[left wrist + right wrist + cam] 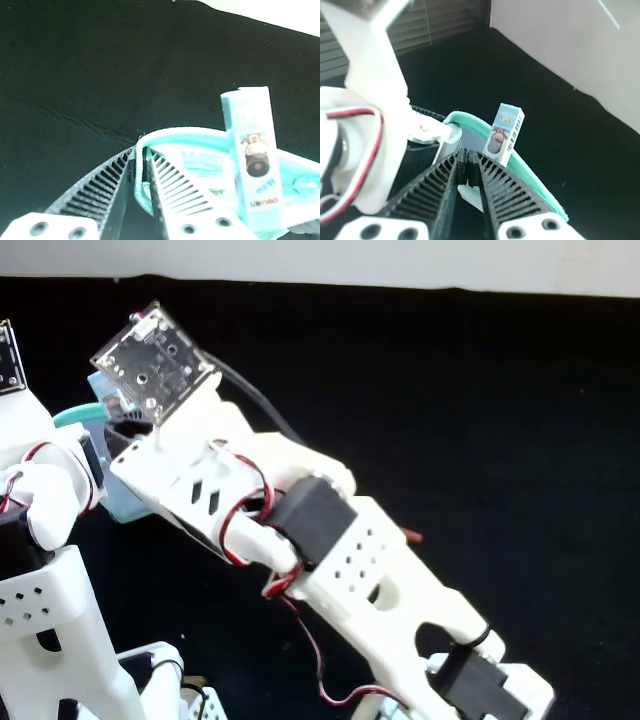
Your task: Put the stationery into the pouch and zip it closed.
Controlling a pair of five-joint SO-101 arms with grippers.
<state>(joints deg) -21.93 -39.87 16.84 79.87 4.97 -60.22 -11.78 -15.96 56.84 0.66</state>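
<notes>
Now, toward the left of the black table, the left gripper is pinching the teal rim of the pouch, jaws narrow. A small box is standing upright inside the pouch. Further right, the right gripper is clamping narrowly on a pale piece of the pouch's edge.

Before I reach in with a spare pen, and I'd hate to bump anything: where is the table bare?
Bare: the black tablecloth on the high view's right, bordered by the white diagonal arm and the pale far wall. Crowded: its left, where the left gripper and right gripper meet at the teal fabric pouch holding an upright light-blue box.
</notes>
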